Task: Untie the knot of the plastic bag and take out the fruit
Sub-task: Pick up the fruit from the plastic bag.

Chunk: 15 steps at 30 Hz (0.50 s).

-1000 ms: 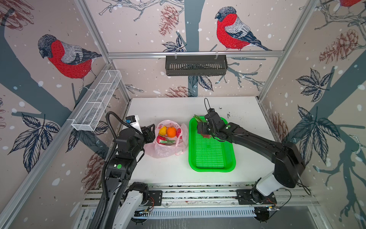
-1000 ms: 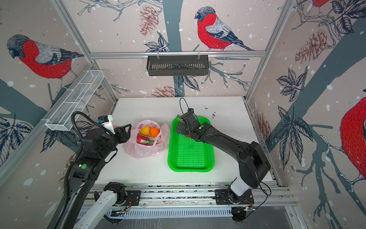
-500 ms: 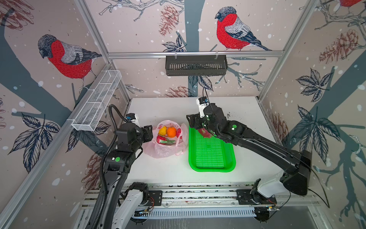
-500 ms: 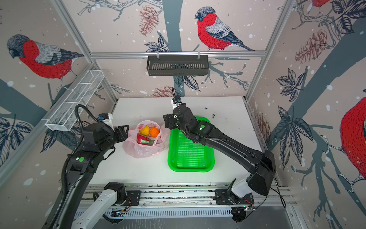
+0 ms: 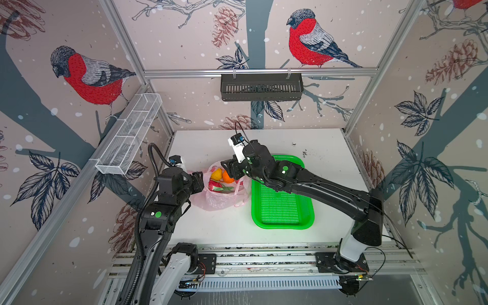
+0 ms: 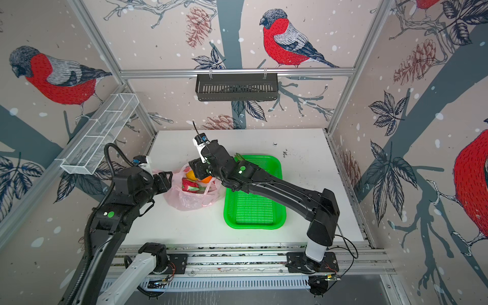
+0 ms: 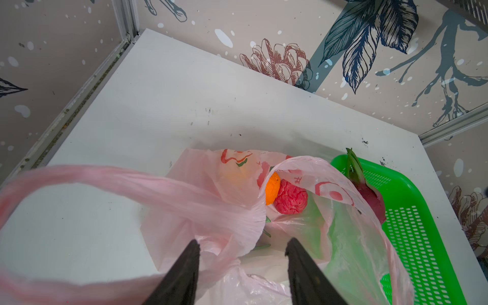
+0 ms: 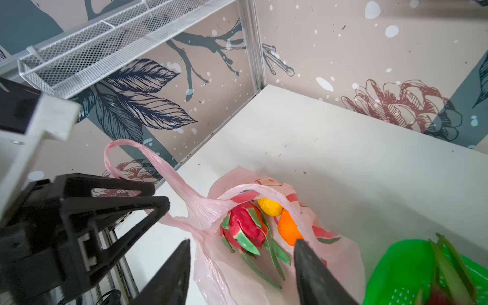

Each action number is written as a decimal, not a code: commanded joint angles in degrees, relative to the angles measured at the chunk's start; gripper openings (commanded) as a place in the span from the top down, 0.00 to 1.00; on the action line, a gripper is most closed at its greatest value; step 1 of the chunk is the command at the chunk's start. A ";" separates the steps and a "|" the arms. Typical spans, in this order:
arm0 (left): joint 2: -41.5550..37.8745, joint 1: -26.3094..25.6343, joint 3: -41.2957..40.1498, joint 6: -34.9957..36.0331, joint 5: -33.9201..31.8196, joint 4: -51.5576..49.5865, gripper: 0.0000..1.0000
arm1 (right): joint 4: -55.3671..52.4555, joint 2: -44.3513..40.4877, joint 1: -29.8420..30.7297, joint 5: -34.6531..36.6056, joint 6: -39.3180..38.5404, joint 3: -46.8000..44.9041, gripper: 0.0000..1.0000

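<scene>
The pale-pink plastic bag (image 5: 221, 200) lies open on the white table, left of the green tray (image 5: 282, 221). Inside it are a dragon fruit (image 8: 245, 227), a yellow citrus (image 8: 269, 207), an orange citrus (image 8: 287, 229) and a bumpy red fruit (image 7: 290, 198). Another dragon fruit (image 7: 367, 192) lies in the tray's far corner. The knot is out of view; one loop handle (image 8: 148, 155) rises loose. My left gripper (image 7: 242, 241) stands open at the bag's left rim, with crumpled plastic between its fingers. My right gripper (image 8: 242, 241) hangs open over the bag's mouth, above the orange citrus.
A white mesh shelf (image 5: 129, 137) hangs on the left wall and a black basket (image 5: 261, 87) on the back wall. The white table (image 5: 330, 163) is walled on three sides. The right arm stretches across the tray's far half.
The right gripper has swung left from over the tray's far corner to over the bag's mouth, and its jaws have narrowed. The left gripper has stayed at the bag's left rim.
</scene>
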 commanded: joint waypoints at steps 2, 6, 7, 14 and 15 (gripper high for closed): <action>-0.87 0.11 2.75 -0.44 -2.79 -2.28 0.46 | 0.28 2.67 0.34 -1.65 2.01 2.31 0.39; -1.06 0.11 3.38 -0.01 -2.75 -3.30 0.45 | -0.57 4.28 0.25 -1.59 2.63 3.80 0.40; -0.92 0.11 2.96 0.08 -2.72 -3.21 0.45 | -0.89 4.50 0.25 -1.53 2.73 4.10 0.40; 0.53 0.11 0.36 -0.15 -3.10 -0.72 0.45 | -3.40 5.55 0.39 -2.28 4.38 5.19 0.40; 0.75 0.11 0.19 -0.10 -3.30 -0.42 0.45 | -3.50 5.68 0.34 -2.43 4.68 5.03 0.40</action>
